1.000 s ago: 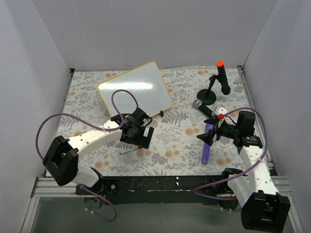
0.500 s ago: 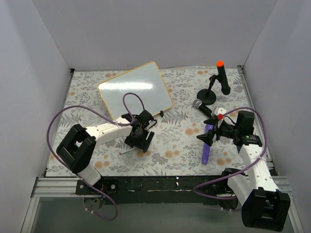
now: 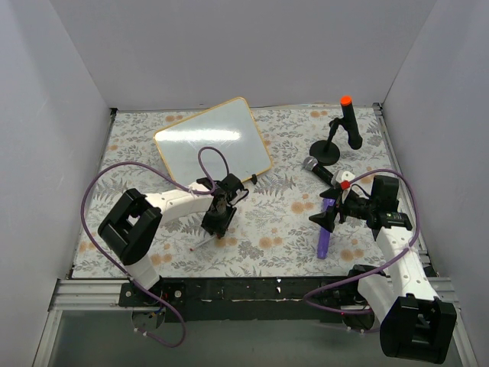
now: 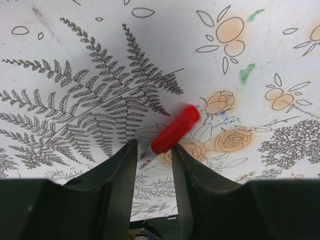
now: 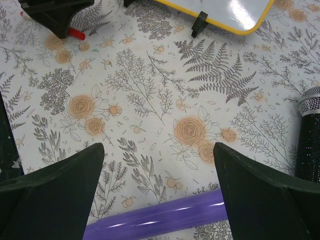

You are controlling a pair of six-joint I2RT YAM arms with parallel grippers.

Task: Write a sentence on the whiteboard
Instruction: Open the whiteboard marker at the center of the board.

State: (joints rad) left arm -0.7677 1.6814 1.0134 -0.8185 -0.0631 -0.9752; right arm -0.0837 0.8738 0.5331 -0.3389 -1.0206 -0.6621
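Note:
The whiteboard (image 3: 210, 141) lies at the back left, tilted, its face plain white; its yellow edge and a black clip foot also show at the top of the right wrist view (image 5: 235, 12). No sentence is in view. A red-capped marker (image 4: 175, 129) lies on the floral mat, its thin body poking out toward the near edge (image 3: 200, 245). My left gripper (image 3: 218, 222) is down over it. Its jaws (image 4: 154, 146) stand narrow with the barrel between them. The cap touches the right finger; a gap shows at the left one. My right gripper (image 3: 328, 216) hovers open over the mat.
A purple tube (image 3: 325, 229) lies under the right gripper, seen close up (image 5: 160, 217). A microphone (image 3: 317, 170) and a black stand with an orange top (image 3: 336, 138) are at the back right. White walls enclose the mat.
The left arm has lowered over the marker, and its jaws have narrowed from wide open to close around the barrel. The right arm has not moved.

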